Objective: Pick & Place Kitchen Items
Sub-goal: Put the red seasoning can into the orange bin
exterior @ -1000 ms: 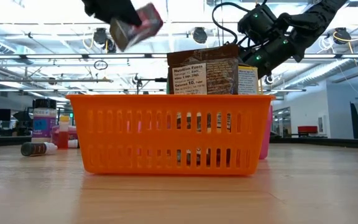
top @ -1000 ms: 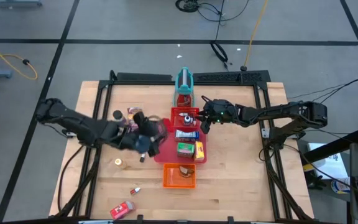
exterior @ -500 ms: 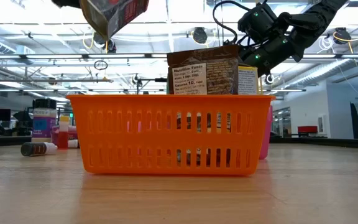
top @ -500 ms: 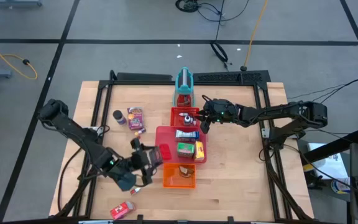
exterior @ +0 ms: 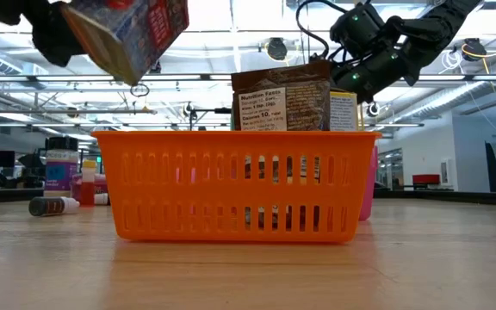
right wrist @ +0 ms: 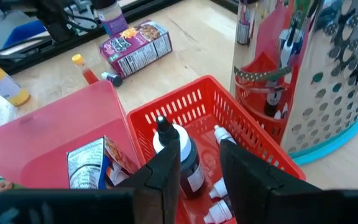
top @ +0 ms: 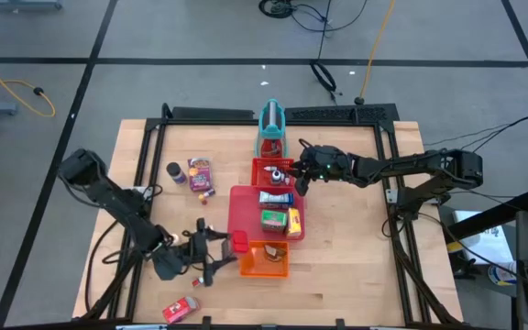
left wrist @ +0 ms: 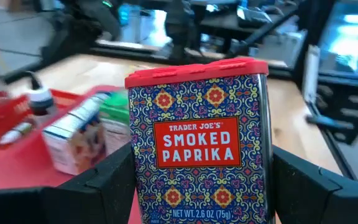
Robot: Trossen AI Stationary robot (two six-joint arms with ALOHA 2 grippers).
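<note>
Trays, a stand and a table

A big wooden table sits on a grey floor. In the middle of it is a flat red tray. A small red basket touches its far side, and an orange basket with slots in its walls touches its near side. A tall teal stand full of round holes stands just behind the red basket. A yellow cable lies on the floor.
</note>
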